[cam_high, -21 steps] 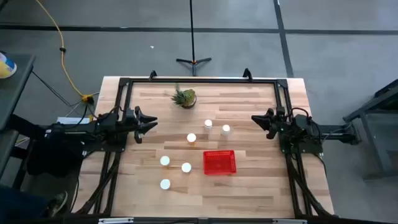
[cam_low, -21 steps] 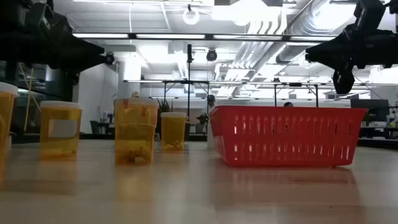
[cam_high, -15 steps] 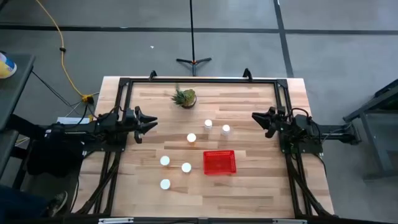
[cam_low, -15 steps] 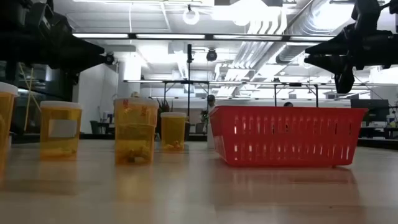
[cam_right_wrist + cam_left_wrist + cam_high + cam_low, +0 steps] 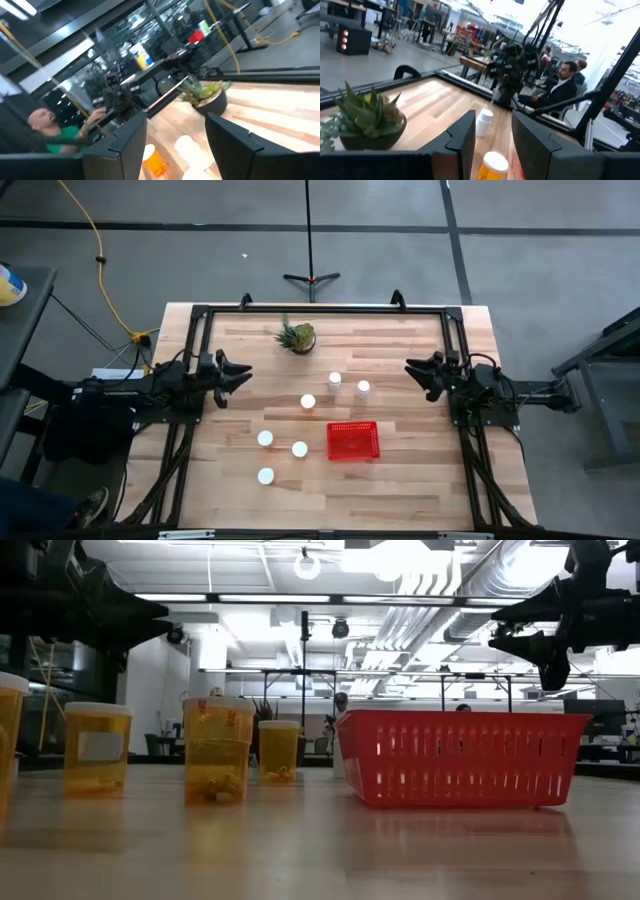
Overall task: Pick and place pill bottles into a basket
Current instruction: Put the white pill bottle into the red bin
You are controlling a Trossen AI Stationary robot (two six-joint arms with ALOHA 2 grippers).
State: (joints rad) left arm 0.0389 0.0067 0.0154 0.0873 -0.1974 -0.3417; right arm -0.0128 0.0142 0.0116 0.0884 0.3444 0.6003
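Right pincer (image 5: 409,367) edged outward, 6 pill bottles (image 5: 308,402) upright, basket (image 5: 353,441) lengthwise left-right

open-plan robotics lab: exposed ceiling ducts (image 5: 440,600), concrete floor (image 5: 300,240), rows of workbenches (image 5: 480,62), seated people (image 5: 563,85)

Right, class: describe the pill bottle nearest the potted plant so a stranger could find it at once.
Start at the spiky green potted plant near the table's far edge. Moving toward the red basket, the first white cap is the bottle. Its closest neighbour stands beside it, nearer the right arm and slightly nearer the basket.
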